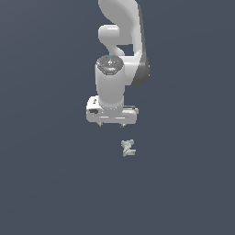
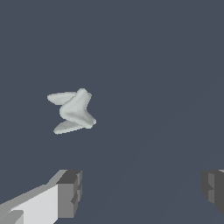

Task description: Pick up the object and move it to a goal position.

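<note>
Object (image 1: 128, 148) near claw (image 1: 112, 125), apart

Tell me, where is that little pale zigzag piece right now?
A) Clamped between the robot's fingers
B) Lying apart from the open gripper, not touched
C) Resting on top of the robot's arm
B: the zigzag piece lies clear of the gripper; in the wrist view the fingers stand wide apart with nothing between them.

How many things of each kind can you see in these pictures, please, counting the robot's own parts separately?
Pale grey-green zigzag piece: 1
White robot arm: 1
Gripper, open and empty: 1
Dark grey fingers: 2
Total: 5
</note>
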Available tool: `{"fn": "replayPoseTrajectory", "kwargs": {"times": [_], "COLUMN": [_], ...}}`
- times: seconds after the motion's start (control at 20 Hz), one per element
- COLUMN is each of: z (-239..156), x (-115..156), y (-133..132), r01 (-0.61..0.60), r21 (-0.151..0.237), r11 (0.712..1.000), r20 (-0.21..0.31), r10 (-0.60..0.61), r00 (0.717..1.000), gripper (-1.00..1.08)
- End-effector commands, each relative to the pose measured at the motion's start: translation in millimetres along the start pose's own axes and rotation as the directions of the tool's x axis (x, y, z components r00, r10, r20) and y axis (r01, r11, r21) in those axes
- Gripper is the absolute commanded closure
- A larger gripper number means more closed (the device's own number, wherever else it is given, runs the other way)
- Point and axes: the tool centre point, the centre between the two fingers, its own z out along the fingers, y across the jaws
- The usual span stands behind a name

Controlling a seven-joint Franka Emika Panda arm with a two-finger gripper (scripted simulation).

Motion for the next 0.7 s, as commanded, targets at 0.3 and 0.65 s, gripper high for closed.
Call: {"fn": "replayPoseTrajectory", "kwargs": {"times": [0.3, 0.65], "z": [0.9, 0.2], "x": [1.9, 1.9], "y": [-13.7, -21.0], "r01": [0.047, 0.073], "r21": [-0.012, -0.02], "r11": [0.999, 0.997], "r20": [0.0, 0.0], "r10": [-0.047, -0.073], "r00": [0.999, 0.997], "gripper": [-0.92, -0.92]}}
